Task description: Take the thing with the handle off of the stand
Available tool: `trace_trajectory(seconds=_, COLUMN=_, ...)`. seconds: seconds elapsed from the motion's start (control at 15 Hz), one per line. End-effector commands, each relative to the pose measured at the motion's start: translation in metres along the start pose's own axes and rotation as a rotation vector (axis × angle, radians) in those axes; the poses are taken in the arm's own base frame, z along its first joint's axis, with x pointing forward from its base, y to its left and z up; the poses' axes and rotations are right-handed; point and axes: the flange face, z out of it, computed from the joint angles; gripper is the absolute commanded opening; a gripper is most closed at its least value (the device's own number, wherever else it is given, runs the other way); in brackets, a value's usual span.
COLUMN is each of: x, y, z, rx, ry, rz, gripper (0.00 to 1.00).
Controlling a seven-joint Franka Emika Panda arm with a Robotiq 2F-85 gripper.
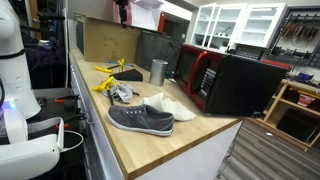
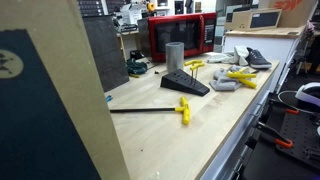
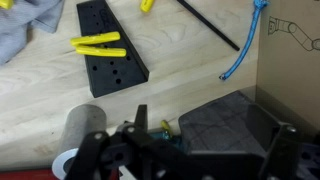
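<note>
Item, T-handled tool [image 2: 150, 110]: a long black rod ending in a yellow cross-handle. We find it lying flat on the wooden table [image 2: 215, 135], in front of the black perforated plate [image 2: 185, 85] and apart from the stand [image 2: 181, 81]. In the wrist view we enter its rod as a thin dark diagonal line to the right of that plate. Item, stand: black and low, with thin upright arms. In both exterior views it sits near the steel cup [image 2: 174, 55] and is lower than it. Item, second yellow piece [image 2: 240, 78]: it lies further along the table, just beside a crumpled grey cloth [image 2: 222, 86]. Item, grey shoe [image 1: 140, 120]: it rests on its sole near the table's front edge, with a white cloth [image 1: 172, 103] just behind it. Item, red microwave [image 1: 200, 75]: it stands at the back of the table, beyond the cup. Item, blue cable [image 3: 245, 45]: it runs beside a cardboard box [image 3: 295, 50] at the right of the wrist view. Item, gripper [image 3: 150, 150]: a dark mass along the lower edge of the wrist view, raised high above the table, well clear of the cup. Its fingers merge into shadow, but they stand wide apart and have hold of nothing.
</note>
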Motion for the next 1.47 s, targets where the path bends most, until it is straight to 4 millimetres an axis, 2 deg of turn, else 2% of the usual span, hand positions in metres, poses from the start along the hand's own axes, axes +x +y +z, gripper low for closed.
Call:
trace_trajectory(seconds=0.0, x=0.000, y=0.000, z=0.000, rx=0.000, ry=-0.001, rz=0.000, gripper=1.00)
trace_trajectory(seconds=0.87, x=0.000, y=0.000, z=0.000, rx=-0.001, ry=0.000, rz=0.000, gripper=1.00)
trace_trajectory(seconds=1.13, x=0.004, y=0.017, z=-0.006, rx=-0.005, ry=-0.010, rz=0.015, gripper=1.00)
trace_trajectory(seconds=1.4, x=0.011, y=0.055, z=-0.005, rx=-0.053, ry=-0.020, rz=0.058, gripper=1.00)
